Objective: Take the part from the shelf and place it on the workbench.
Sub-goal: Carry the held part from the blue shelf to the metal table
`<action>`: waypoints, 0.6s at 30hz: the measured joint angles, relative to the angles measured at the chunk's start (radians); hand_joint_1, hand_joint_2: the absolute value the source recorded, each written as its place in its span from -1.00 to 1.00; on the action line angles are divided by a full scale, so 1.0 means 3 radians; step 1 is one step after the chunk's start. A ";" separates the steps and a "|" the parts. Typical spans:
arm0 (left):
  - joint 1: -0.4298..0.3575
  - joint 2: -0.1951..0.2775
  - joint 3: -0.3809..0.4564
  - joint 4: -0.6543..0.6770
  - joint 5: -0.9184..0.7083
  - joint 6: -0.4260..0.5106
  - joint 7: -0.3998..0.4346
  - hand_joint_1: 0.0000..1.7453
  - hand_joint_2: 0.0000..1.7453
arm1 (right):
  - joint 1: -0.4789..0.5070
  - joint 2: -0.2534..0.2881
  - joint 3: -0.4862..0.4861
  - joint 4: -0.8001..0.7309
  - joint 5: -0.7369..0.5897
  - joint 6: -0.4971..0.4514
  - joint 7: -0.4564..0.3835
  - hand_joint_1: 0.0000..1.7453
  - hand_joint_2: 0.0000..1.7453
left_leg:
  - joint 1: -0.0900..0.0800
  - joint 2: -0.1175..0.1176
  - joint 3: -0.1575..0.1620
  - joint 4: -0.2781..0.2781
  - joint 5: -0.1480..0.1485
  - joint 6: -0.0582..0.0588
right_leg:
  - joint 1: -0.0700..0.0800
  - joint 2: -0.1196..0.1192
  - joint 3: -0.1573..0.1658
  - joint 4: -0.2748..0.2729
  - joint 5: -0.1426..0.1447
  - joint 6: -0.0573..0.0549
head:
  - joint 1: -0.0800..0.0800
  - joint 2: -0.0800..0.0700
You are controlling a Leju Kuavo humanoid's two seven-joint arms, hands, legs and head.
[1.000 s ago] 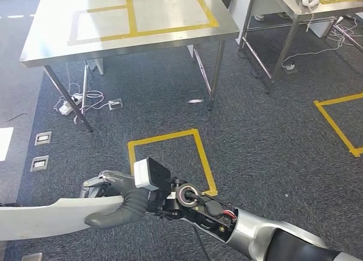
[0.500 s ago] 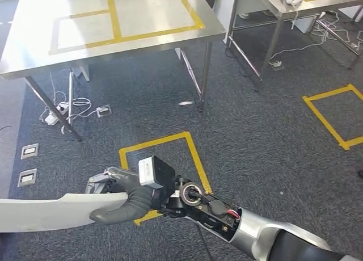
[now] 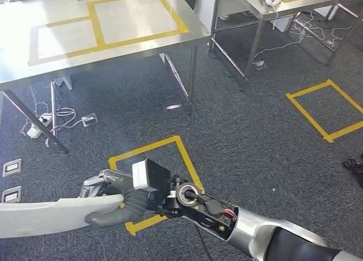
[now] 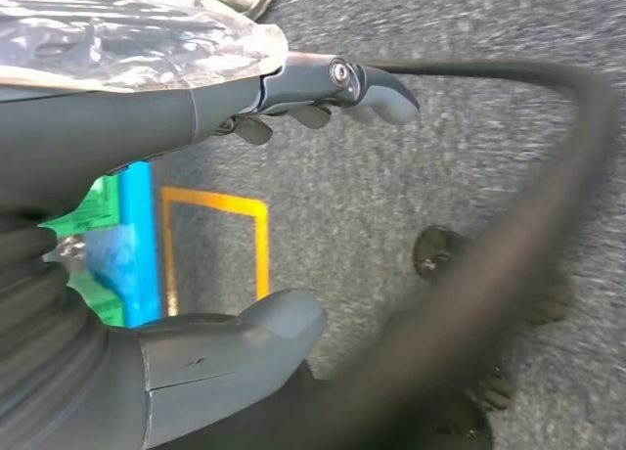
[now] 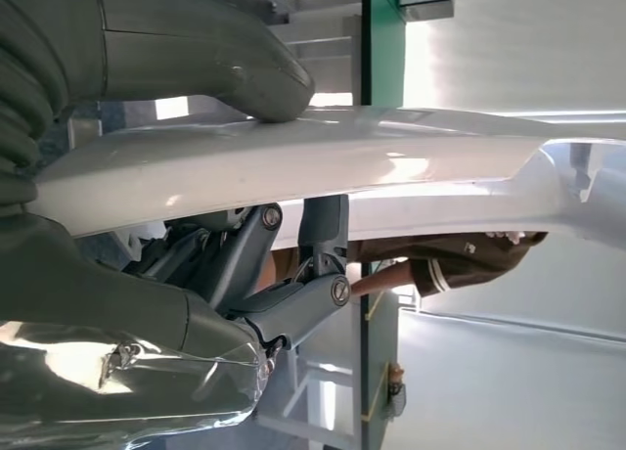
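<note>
**Inspector:** Start nearest the robot. What is the right hand (image 3: pixel 115 201) doing?

**Assessor:** It grips the part (image 3: pixel 51 215), a long, flat, pale grey panel. In the head view the thumb lies along the panel's near edge and the darker fingers (image 3: pixel 96 181) show at the far edge. The right wrist view confirms it: thumb pressed on one face of the part (image 5: pixel 333 161), fingers (image 5: pixel 295 308) folded against the other.

**Inspector:** Where is the part?

**Assessor:** Held in the air above the dark carpet (image 3: pixel 257 142), roughly level, running from the hand out past the picture's left edge. It touches nothing but the hand.

**Inspector:** The left hand (image 4: pixel 244 215)?

**Assessor:** In the left wrist view its thumb and fingers stand apart, and nothing lies between them. Carpet lies beyond it.

**Inspector:** Further out?

**Assessor:** A square of yellow floor tape (image 3: pixel 154 150) just beyond the right hand; floor sockets (image 3: pixel 11 167) to the left. Past that, the workbench (image 3: pixel 128 45), steel-topped, with yellow tape rectangles on its surface and white cables (image 3: pixel 47 116) beneath it. A second tape square (image 3: pixel 325 108) lies to the right, well apart. Farthest, a second steel table (image 3: pixel 257 3) at upper right.
</note>
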 joint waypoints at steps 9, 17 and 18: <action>0.0009 -0.0002 -0.0003 0.0000 0.0000 0.0000 0.0000 -1.00 1.00 | 0.0007 -0.0005 -0.0001 -0.0006 0.0021 -0.0031 0.0005 1.00 1.00 | -0.0029 0.0014 0.0185 -0.0016 -0.0128 0.0107 | 0.0003 -0.0049 -0.0535 0.0828 -0.0097 0.0012 | 0.0059 0.0000; 0.0000 -0.0006 -0.0023 0.0000 0.0002 0.0000 0.0000 -1.00 1.00 | -0.0003 -0.0005 -0.0004 -0.0020 0.0053 -0.0066 0.0023 1.00 1.00 | -0.0040 0.0022 0.0235 0.0048 -0.0264 -0.0011 | 0.0018 -0.0035 -0.0154 0.0024 0.0176 -0.0104 | 0.0043 0.0000; -0.0003 -0.0006 -0.0025 0.0000 0.0004 0.0000 -0.0001 -1.00 1.00 | -0.0004 -0.0004 -0.0004 -0.0023 0.0058 -0.0067 0.0025 1.00 1.00 | -0.0035 0.0021 0.0164 0.0189 -0.0333 -0.0028 | 0.0008 -0.0038 -0.0131 0.0000 0.0177 -0.0115 | 0.0032 0.0000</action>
